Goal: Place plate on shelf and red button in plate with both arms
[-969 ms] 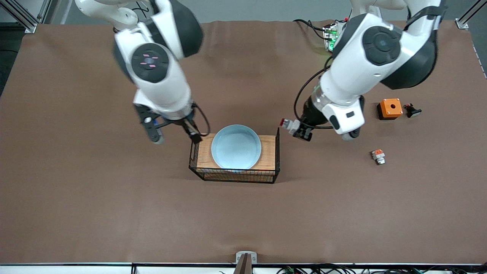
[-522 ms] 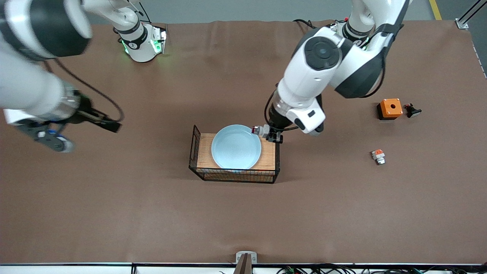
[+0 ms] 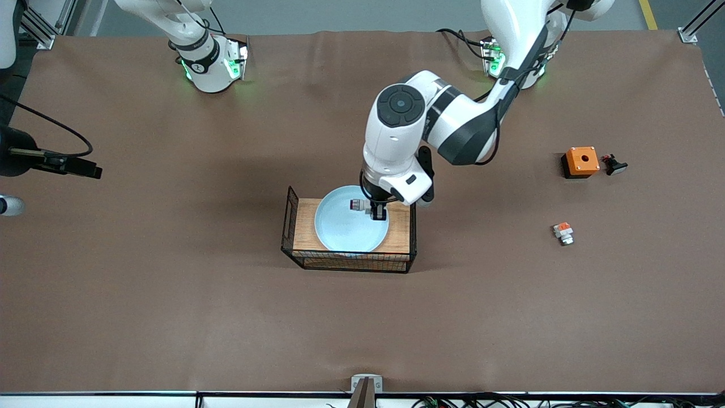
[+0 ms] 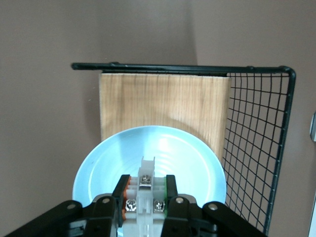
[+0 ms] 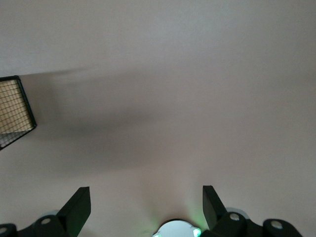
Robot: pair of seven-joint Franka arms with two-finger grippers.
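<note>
The plate lay on the wooden board inside the black wire basket at the middle of the table. My left gripper hung over the plate, fingers clamped on the red button, whose white body showed between my pads in the left wrist view. My right gripper was over bare table at the right arm's end, fingers spread wide and holding nothing.

Wire basket walls around plate
</note>
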